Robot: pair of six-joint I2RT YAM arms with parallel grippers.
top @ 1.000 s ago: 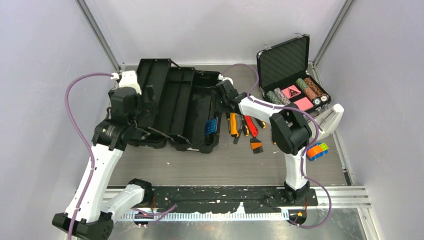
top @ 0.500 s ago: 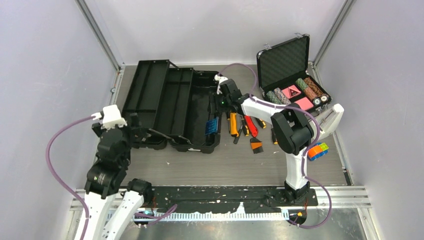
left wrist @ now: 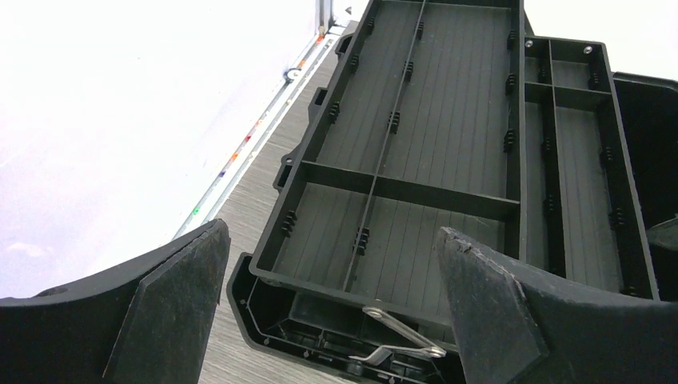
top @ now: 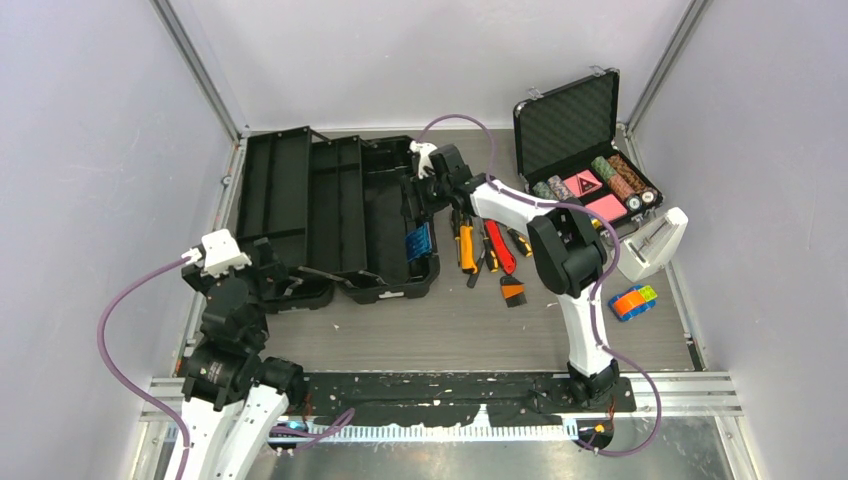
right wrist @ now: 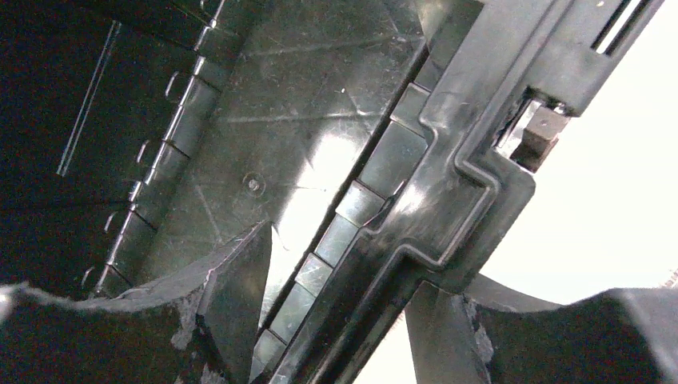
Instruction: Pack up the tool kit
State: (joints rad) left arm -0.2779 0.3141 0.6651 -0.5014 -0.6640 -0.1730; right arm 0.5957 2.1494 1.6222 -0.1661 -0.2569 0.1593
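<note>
One toolbox [top: 345,215] lies open at the far left of the table [top: 400,330]. The right gripper [top: 432,190] is clamped partway shut on its right wall, one finger inside and one outside, probably to steady or shift it for loading. The left gripper [left wrist: 329,240] hangs fully spread and empty just off the lid tray's near-left corner. The tools [top: 485,248] lie unpacked just right of the toolbox, and the right arm [top: 510,205] crosses their far ends. A chip case [top: 585,150] stands open at the far-right corner, with a cube [top: 635,300] near the right edge.
</note>
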